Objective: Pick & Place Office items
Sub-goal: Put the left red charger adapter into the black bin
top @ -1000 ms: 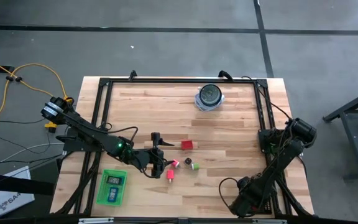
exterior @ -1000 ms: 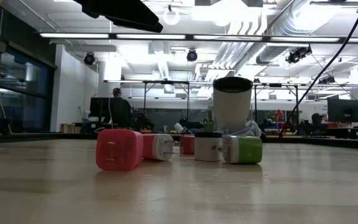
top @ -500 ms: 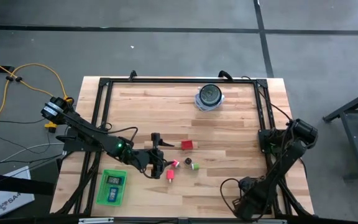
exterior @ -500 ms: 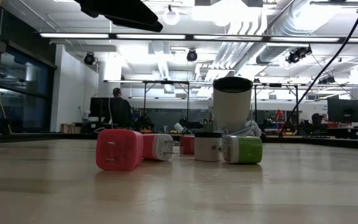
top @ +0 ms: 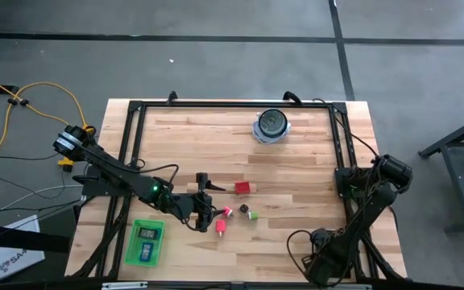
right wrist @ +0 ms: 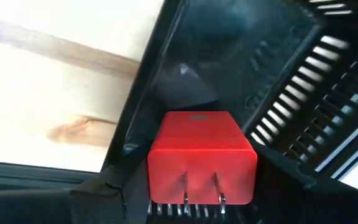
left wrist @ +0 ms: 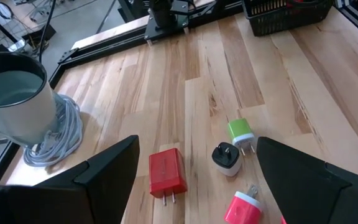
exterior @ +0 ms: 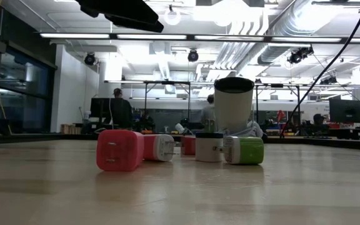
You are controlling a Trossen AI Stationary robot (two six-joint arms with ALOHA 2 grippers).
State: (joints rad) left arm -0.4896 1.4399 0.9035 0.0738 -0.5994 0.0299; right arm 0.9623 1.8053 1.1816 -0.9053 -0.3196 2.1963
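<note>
Several plug-in chargers lie flat on the wood at mid-table: a red block (top: 242,187), a pink-and-white one (top: 226,211), a dark one (top: 244,209), a green one (top: 253,215) and a pink-red one (top: 220,226). My left gripper (top: 208,203) hangs open above them; its fingers (left wrist: 110,168) frame the red block (left wrist: 166,174), apart from it. At the near right corner my right gripper (top: 322,259) is shut on another red charger (right wrist: 201,158) over the black basket (right wrist: 303,106). My right gripper has the red charger between its two fingers by its side faces (right wrist: 157,168); the fingers themselves barely show. It comes from above, pointing steeply down. The charger is lifted clear above the basket's slatted wall, its two metal prongs (right wrist: 201,186) facing back toward the wrist.
A white cup with a dark rim (top: 271,125) stands on a coil of cable (left wrist: 55,140) at the far side. A green tray (top: 146,242) holding small items sits at the near left. A black frame (top: 232,103) runs along the table's edges.
My right gripper has turned a little and shifted slightly toward the table's right edge over the basket, still holding the red charger. The left arm and the chargers on the table have kept still.
</note>
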